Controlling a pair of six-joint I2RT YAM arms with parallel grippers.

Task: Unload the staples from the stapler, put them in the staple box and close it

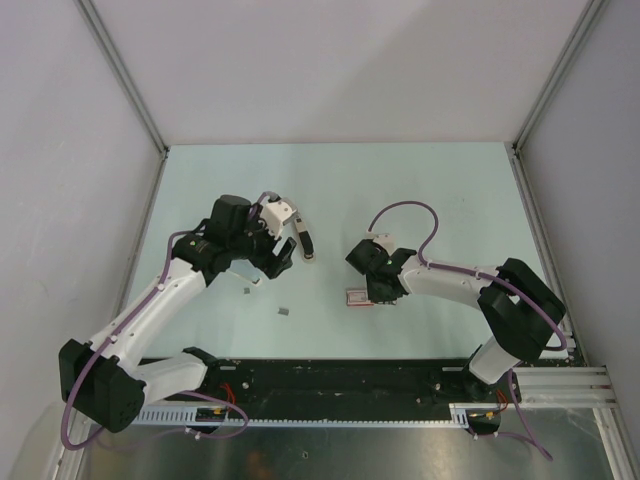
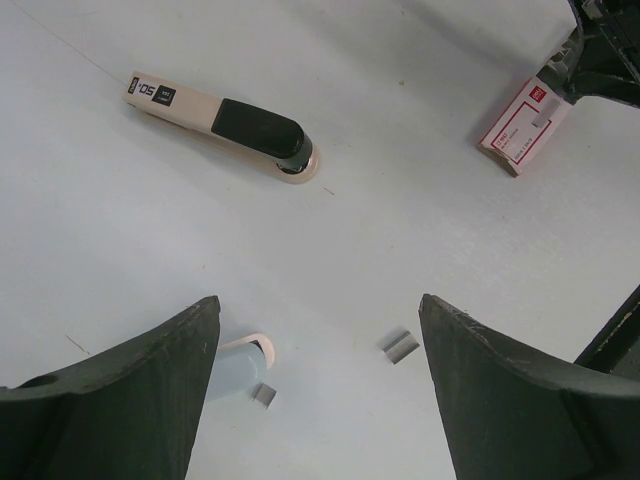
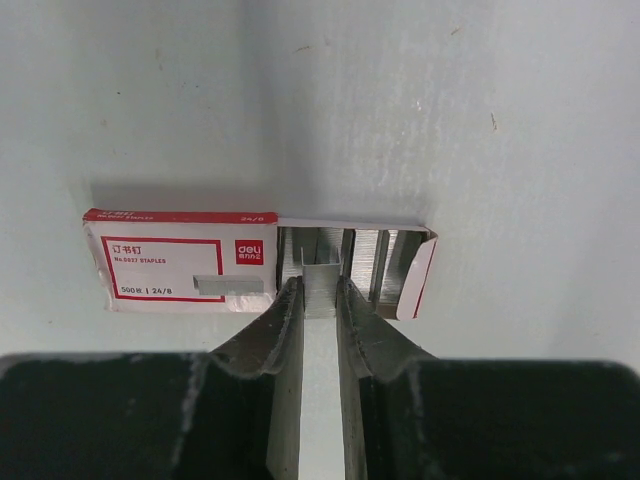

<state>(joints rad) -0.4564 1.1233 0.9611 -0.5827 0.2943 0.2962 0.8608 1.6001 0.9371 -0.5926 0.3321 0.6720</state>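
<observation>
The stapler (image 2: 225,125), beige underneath with a black top, lies flat on the table, beyond my left gripper (image 2: 320,400). From above it is a slim dark bar (image 1: 306,243) just right of the left gripper (image 1: 278,258). That gripper is open and holds nothing. Two short strips of staples (image 2: 398,345) (image 2: 263,395) lie loose on the table between its fingers. My right gripper (image 3: 320,285) is shut on another silvery strip of staples (image 3: 322,272), right over the open end of the red-and-white box (image 3: 180,265).
A pale blue rounded oblong (image 2: 235,365) lies by the left finger (image 2: 150,400), touching one loose strip. The staple box (image 1: 358,296) sits mid-table under the right gripper (image 1: 372,288), with more strips inside it. Grey walls close in the table on three sides.
</observation>
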